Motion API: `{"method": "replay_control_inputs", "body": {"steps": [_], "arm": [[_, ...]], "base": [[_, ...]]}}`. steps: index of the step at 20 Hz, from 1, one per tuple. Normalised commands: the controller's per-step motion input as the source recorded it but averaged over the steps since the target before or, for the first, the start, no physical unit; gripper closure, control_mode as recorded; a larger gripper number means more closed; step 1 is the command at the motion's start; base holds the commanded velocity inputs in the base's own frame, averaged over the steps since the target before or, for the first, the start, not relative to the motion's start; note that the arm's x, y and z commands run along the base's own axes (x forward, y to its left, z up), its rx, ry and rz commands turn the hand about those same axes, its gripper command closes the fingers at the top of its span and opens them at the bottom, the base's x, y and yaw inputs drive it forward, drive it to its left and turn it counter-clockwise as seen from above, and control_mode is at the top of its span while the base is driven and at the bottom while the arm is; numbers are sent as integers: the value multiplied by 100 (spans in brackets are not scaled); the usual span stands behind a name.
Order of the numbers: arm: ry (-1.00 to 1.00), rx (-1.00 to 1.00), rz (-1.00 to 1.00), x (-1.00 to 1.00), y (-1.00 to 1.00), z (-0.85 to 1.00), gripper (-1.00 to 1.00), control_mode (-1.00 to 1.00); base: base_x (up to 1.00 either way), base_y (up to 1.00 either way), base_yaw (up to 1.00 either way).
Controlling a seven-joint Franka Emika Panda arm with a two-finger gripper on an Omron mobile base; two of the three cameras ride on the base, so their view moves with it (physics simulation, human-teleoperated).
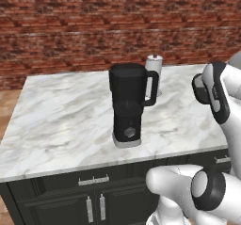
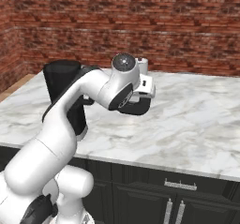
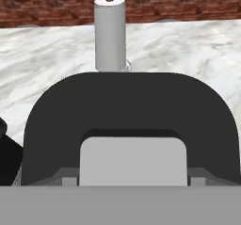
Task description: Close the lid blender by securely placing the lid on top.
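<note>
The blender (image 1: pixel 128 105) stood upright on the white marble counter (image 1: pixel 61 120), toward its front edge, with its round front knob facing the cabinets and its loop handle projecting to the right in the left base view. In the right base view the blender (image 2: pixel 63 85) was largely masked by the arm, with only the boxy black jar and part of the body visible at the left. The lid (image 3: pixel 129 120) appeared in the hand view as a large dark arched form directly in front of the camera, raised above the counter and not on the jar. In the right base view the same lid (image 2: pixel 137 107) showed as a dark curved piece at the end of the hand, beside the blender and about level with the jar. The gripper (image 2: pixel 140 101) seemed to carry the lid, but the fingers were hidden behind it, so their closure could not be determined. A small white cylinder (image 1: pixel 154 71) with a dark top knob stood behind the blender, close to the handle; in the hand view this white cylinder (image 3: pixel 109 33) rose just beyond the lid. A brick wall (image 1: pixel 70 26) ran behind the counter, and dark cabinets (image 1: pixel 94 200) with metal handles lay below it.
</note>
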Motion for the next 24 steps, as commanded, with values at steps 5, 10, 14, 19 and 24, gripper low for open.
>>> {"method": "replay_control_inputs", "body": {"steps": [5,10,14,19,24], "arm": [[-9,0,0,-32,47,73,100,-100],[-7,0,0,-23,49,77,100,-100],[-3,0,0,-10,52,71,100,-100],[0,0,0,1,71,45,100,-100],[0,0,2,0,78,33,100,-100]], "base": [[0,0,0],[0,0,0],[0,0,0],[0,0,0],[0,0,0]]}}
